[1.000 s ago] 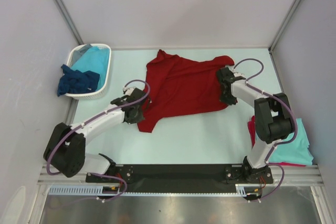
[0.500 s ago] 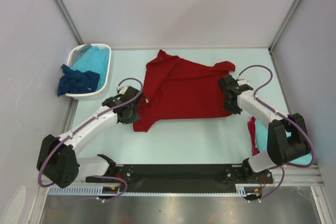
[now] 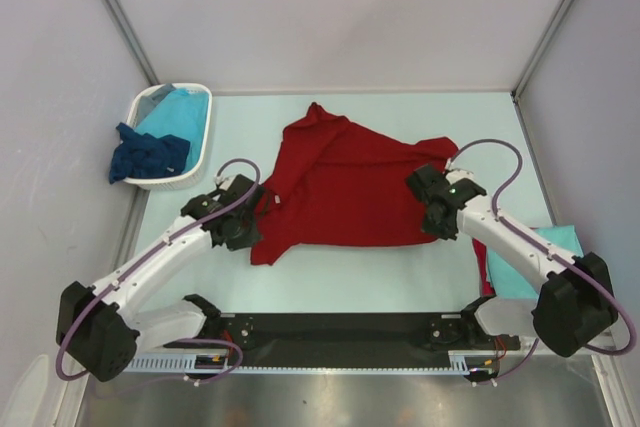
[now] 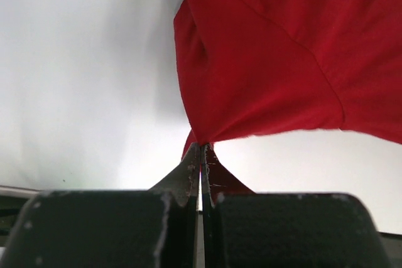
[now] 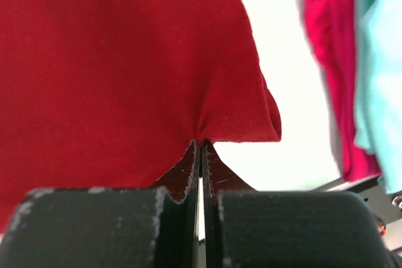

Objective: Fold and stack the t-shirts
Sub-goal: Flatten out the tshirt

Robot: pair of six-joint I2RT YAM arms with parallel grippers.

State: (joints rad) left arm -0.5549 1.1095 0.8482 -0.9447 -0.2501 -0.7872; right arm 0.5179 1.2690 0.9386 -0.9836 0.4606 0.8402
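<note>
Pale green tabletop holds a dark red soft cloth short-sleeved t-shirt, spread across its middle. The left gripper and right gripper pinch its 2 near side edges, probably to draw it flat for folding.

The turquoise shirt and red shirt are blurred and cropped in the right wrist view, and partly hidden overhead by the right arm.
</note>
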